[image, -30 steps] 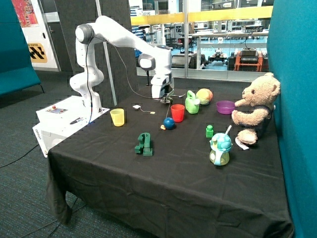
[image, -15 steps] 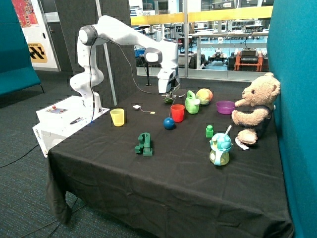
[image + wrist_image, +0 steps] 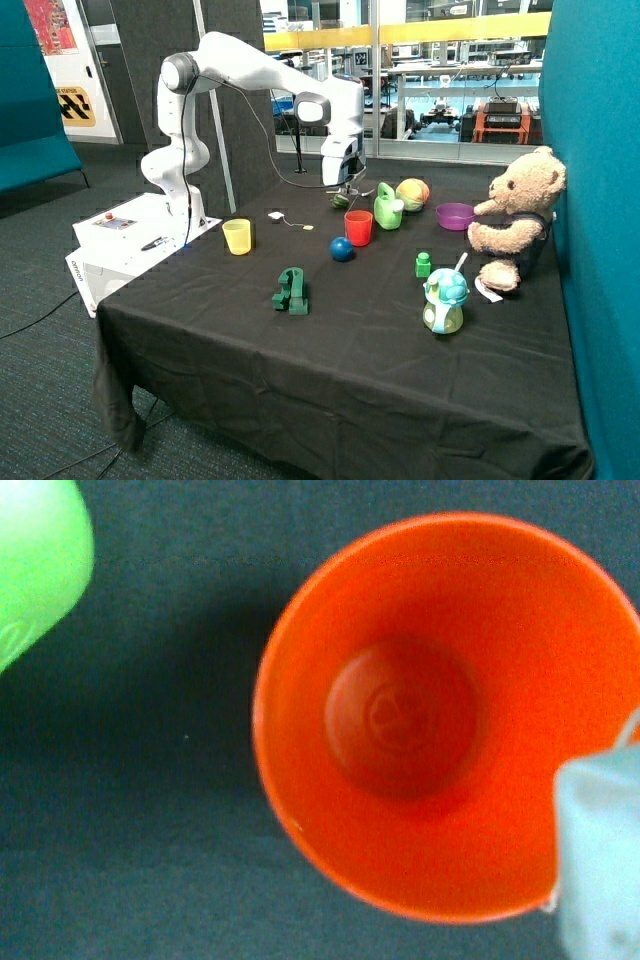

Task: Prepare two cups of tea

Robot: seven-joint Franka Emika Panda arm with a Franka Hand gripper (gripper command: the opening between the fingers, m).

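Tea bag [image 3: 600, 865] in jaws — above red cup [image 3: 440, 710]

What we are failing to make out above the cup

In the wrist view, the picture's edges are cutting off the rim of the red plastic tumbler [image 3: 300, 810], the pale white tea bag [image 3: 600, 860] and the light-green toy watering can [image 3: 35, 560]. In the outside view, the white arm's two-finger gripper [image 3: 345, 187] is showing too small for us to judge its fingers.

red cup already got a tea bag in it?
No. In the wrist view the red cup shows only its bare bottom; a tea bag hangs over its rim, above it.
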